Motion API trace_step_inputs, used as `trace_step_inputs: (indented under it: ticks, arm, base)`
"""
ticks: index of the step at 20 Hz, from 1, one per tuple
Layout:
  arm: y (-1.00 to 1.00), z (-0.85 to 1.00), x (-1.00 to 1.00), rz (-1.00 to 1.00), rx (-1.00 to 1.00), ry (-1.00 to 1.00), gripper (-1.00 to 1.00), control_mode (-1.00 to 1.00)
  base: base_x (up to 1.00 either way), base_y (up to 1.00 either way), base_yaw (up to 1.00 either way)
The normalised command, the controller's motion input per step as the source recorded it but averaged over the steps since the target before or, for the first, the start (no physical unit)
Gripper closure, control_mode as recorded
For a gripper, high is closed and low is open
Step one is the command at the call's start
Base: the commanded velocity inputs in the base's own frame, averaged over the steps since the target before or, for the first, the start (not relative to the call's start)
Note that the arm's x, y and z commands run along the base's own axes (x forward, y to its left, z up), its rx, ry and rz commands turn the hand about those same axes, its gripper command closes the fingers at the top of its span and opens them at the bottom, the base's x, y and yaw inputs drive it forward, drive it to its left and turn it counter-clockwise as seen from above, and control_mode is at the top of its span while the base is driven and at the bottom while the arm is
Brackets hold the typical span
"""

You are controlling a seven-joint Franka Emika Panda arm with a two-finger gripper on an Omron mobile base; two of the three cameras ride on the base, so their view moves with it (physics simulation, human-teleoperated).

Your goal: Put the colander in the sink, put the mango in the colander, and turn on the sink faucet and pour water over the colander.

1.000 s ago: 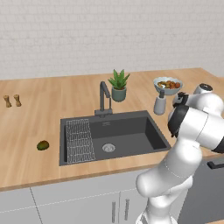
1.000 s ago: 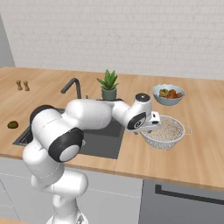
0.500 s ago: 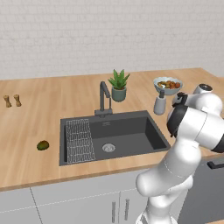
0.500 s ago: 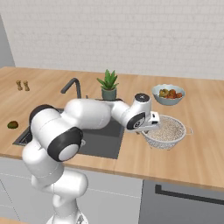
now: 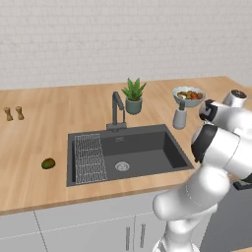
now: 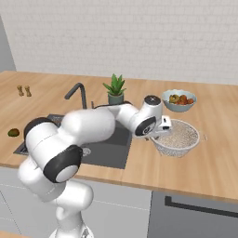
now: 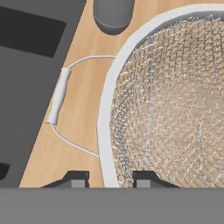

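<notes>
- Tabletop (image 6: 218,162): wooden, spans frame.
- Sink (image 5: 142,150): centre of left base view.
- Colander (image 6: 179,137): right of centre, on tabletop.
- Pincer (image 7: 107,178): closed astride colander rim.
- Mango (image 5: 47,163): left, on tabletop.

The colander (image 7: 175,100) sits on the wooden counter (image 7: 87,92), its white rim curving from the near edge up toward the far right, with the wire mesh falling away inside to the right. The gripper (image 7: 111,179) straddles that rim at the near edge: one dark fingertip outside it on the left, the other inside over the mesh, closed in against the rim. A thin wire loop handle (image 7: 59,101) with a white grip juts from the rim to the left. Beyond it lies the dark sink (image 7: 30,65). A grey rounded object (image 7: 113,15) stands at the far edge.
</notes>
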Motion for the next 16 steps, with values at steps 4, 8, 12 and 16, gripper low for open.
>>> trace_step_inputs:
  ticks: [4,8,12,16]
  arm:
    - [0.01,0.44,-0.22,0.04,0.0,-0.03,1.0,-1.0]
    - [0.33,0.28,-0.03,0.24,0.0,-0.02,1.0,-1.0]
    - [0.56,0.09,-0.04,0.45,0.0,0.0,1.0,-1.0]
    - [0.73,0.0,-0.01,0.53,0.0,0.0,1.0,-1.0]
  base:
    - [0.0,0.0,0.0]
    - [0.0,0.0,0.0]
    - [0.0,0.0,0.0]
    - [0.0,0.0,0.0]
